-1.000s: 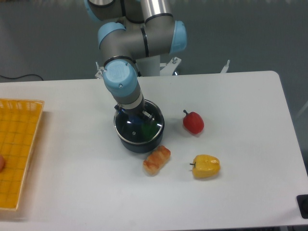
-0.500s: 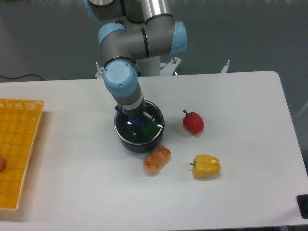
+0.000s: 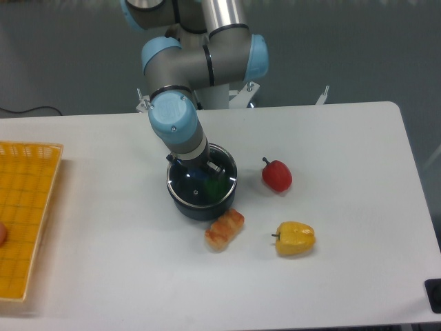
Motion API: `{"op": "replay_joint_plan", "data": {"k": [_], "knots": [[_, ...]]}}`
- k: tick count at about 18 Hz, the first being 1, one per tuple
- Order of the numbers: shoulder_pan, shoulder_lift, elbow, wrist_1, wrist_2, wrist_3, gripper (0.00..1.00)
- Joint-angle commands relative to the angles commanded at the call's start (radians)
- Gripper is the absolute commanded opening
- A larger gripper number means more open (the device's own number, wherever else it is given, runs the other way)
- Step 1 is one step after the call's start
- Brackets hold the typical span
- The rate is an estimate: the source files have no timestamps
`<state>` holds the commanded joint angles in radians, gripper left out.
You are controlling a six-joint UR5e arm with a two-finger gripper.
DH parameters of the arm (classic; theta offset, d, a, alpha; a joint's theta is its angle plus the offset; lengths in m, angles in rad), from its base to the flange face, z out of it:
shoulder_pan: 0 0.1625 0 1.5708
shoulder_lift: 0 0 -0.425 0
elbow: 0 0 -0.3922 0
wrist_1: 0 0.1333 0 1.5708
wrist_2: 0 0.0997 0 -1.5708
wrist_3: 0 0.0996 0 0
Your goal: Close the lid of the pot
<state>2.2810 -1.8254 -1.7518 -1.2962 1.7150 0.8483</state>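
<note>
The dark pot point(image 3: 200, 209) stands at the middle of the table, its handle hidden behind the arm. The glass pot lid point(image 3: 187, 192) with its metal rim lies across the pot's mouth, roughly level. Something green shows through the glass at the right. My gripper point(image 3: 196, 167) reaches down from the blue wrist onto the lid's centre. Its fingers seem closed around the knob, which the wrist mostly hides.
A red pepper point(image 3: 277, 175) lies right of the pot, a yellow pepper point(image 3: 295, 238) front right, and a browned bread-like piece point(image 3: 224, 229) just in front of the pot. An orange basket point(image 3: 27, 221) sits at the left edge.
The wrist, lid and pot have shifted a few pixels to the right together. The other objects have stayed put.
</note>
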Motion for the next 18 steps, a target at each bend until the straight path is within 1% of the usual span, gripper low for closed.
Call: {"op": "replay_joint_plan", "data": {"k": [4, 6, 9, 13, 14, 15, 17, 18], "knots": [[0.002, 0.0, 0.005, 0.0, 0.0, -0.002, 0.45], [0.002, -0.002, 0.005, 0.0, 0.002, -0.002, 0.49], [0.0, -0.005, 0.005, 0.0, 0.002, -0.017, 0.5], [0.0, -0.008, 0.006, 0.0, 0.002, -0.02, 0.61], [0.0, -0.008, 0.008, 0.0, 0.002, -0.02, 0.67], [0.0, -0.008, 0.011, 0.0, 0.002, -0.02, 0.69], [0.0, -0.009, 0.011, 0.0, 0.003, -0.02, 0.7], [0.0, -0.008, 0.012, 0.0, 0.003, -0.02, 0.74]]}}
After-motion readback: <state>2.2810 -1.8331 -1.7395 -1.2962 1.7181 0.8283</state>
